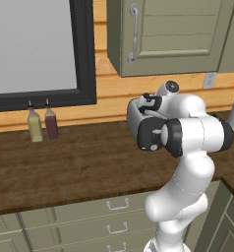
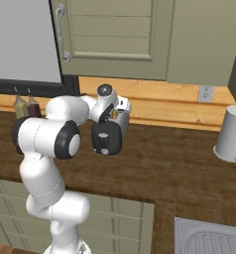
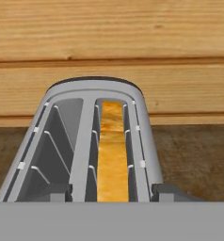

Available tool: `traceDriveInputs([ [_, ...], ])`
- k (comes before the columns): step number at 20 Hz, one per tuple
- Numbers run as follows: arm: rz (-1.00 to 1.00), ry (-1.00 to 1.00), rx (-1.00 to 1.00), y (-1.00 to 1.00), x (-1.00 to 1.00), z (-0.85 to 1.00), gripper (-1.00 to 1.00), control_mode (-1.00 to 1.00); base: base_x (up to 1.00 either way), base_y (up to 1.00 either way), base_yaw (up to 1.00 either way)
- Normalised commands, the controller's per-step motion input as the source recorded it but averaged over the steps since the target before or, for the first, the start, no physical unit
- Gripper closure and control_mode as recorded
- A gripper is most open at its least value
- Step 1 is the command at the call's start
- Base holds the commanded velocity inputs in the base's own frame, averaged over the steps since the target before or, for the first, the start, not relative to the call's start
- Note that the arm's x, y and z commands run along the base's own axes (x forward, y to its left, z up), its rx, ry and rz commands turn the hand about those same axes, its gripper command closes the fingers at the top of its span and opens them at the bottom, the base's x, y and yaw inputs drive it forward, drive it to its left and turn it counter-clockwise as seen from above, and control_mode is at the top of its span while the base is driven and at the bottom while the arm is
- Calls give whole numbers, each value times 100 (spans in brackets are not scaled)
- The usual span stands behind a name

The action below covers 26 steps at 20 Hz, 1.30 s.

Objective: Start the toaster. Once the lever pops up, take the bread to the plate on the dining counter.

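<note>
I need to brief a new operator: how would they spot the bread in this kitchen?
Find the dark wood worktop below the plank wall. On it sits the toaster, two slots open upward. The bread is the tan-yellow slice filling the right slot in the hand view; the other is empty.

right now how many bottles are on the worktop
2. A pale yellow bottle and a dark red bottle stand side by side against the wall under the window; the arm may hide others.
</note>
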Motion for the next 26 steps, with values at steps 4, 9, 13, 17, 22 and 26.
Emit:
traceDriveInputs([
  [4, 0, 0, 0, 0, 0, 0, 100, -100, 0, 0, 0],
  [9, 0, 0, 0, 0, 0, 0, 100, -100, 0, 0, 0],
  [13, 0, 0, 0, 0, 0, 0, 100, -100, 0, 0, 0],
  [17, 0, 0, 0, 0, 0, 0, 100, -100, 0, 0, 0],
  [22, 0, 0, 0, 0, 0, 0, 100, -100, 0, 0, 0],
  [26, 0, 0, 0, 0, 0, 0, 100, -100, 0, 0, 0],
])
